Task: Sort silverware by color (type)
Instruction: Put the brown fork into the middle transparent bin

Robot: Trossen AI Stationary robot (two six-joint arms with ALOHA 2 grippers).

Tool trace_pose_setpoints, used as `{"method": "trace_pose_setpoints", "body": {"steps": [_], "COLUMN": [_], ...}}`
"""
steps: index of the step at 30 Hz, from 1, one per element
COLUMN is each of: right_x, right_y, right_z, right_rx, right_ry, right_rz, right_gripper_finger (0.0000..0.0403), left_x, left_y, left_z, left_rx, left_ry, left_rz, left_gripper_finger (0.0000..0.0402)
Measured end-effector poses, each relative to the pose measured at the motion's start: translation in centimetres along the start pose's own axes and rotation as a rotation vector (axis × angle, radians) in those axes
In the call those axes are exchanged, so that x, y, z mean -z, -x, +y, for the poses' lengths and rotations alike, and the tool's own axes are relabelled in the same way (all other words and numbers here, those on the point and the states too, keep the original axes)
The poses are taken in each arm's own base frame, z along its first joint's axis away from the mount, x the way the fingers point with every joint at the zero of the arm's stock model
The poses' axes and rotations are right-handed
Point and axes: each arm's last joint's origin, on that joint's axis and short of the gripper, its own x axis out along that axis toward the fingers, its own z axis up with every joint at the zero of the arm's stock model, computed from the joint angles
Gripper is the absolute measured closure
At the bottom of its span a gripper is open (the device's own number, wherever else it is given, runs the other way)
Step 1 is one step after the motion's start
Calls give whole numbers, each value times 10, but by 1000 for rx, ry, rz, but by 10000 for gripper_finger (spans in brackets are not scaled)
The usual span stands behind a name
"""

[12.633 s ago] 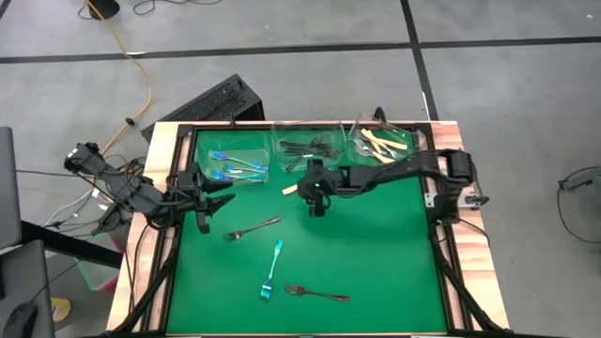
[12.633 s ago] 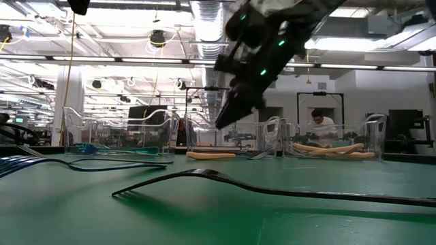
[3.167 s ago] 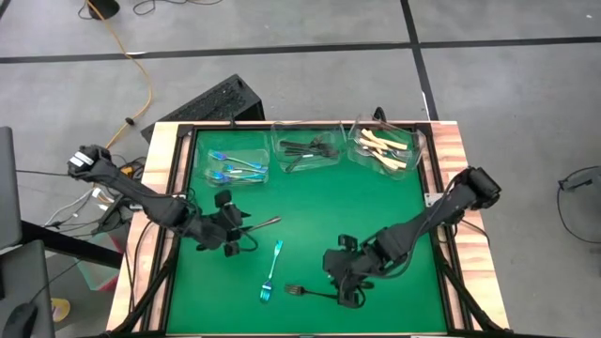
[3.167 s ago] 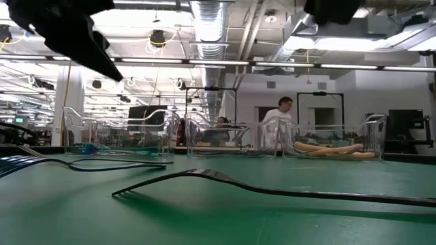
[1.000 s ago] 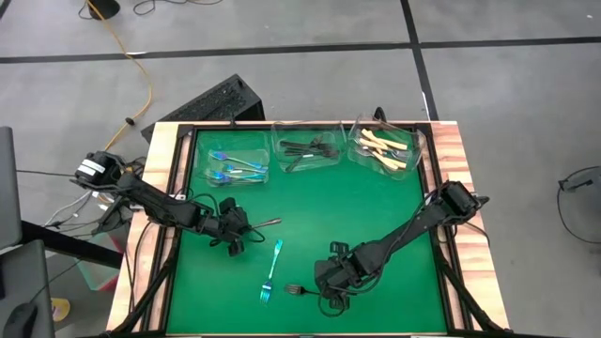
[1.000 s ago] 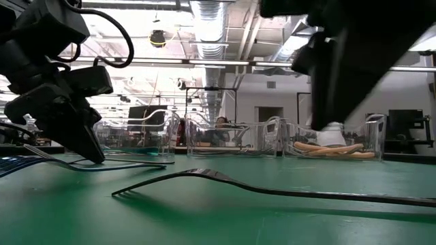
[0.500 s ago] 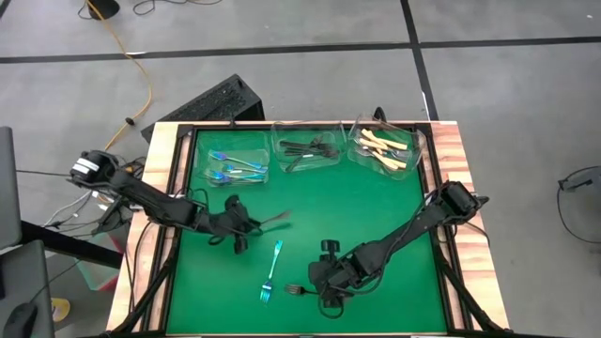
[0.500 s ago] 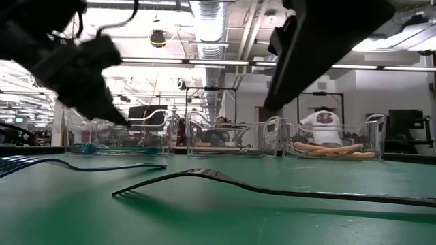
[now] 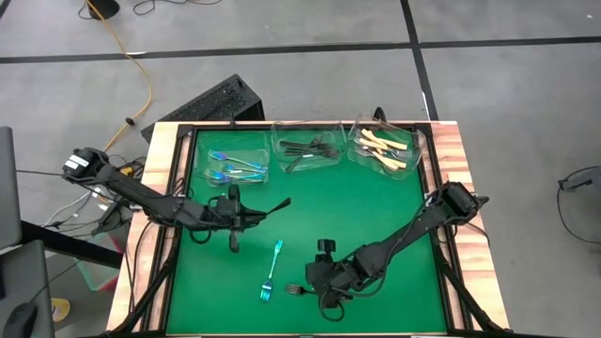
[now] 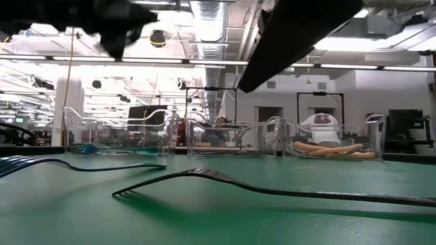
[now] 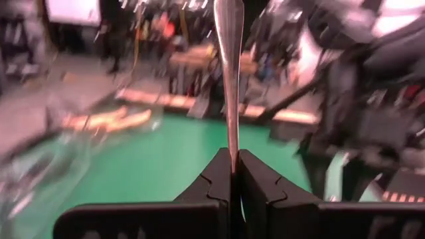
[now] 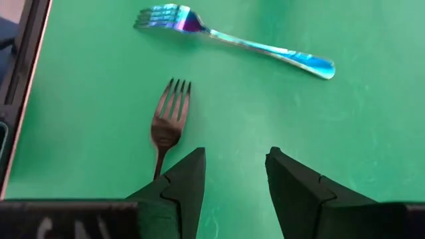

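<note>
L hand [image 11: 232, 174] pinches dark fork [image 11: 228, 60] by handle; R hand [image 12: 234, 174] spread over another [image 12: 166, 126]. Thin, stiff, slippery: grip mid-handle.

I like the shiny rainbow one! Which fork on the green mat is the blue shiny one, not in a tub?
It's the blue-teal fork lying loose on the green mat, beside the dark fork at the right gripper. The left gripper holds another dark fork.

No readable text, label, brand, number or sign shows anywhere in these views
</note>
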Motion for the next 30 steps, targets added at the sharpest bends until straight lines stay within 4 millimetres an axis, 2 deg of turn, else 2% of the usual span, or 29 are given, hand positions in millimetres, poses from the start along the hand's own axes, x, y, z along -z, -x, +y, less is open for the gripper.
{"method": "trace_pose_setpoints", "body": {"steps": [4,10,15,18,21,24,30], "right_x": [1,38,56,51,32,13,-13], "right_y": [-4,-34,-29,-17,-2,12,39], "right_z": [1,-3,-15,-31,-51,-76,-116], "right_rx": [11,-105,-162,-114,-45,6,-104], "right_ry": [19,-70,-130,-102,-45,-59,-91], "right_rz": [-52,-305,-486,-546,-629,-716,-878], "right_gripper_finger": [223,223,231,241,249,253,247], "left_x": [-10,-15,-18,-20,-22,-22,-18], "left_y": [2,4,4,4,4,1,-4], "left_z": [-5,-10,-10,-10,-11,-13,-17], "left_rx": [74,129,134,135,146,167,187], "left_ry": [-4,-6,-9,-18,-32,-41,-66], "left_rz": [-92,-141,-174,-199,-231,-261,-284], "left_gripper_finger": [401,401,401,401,401,401,401]}}
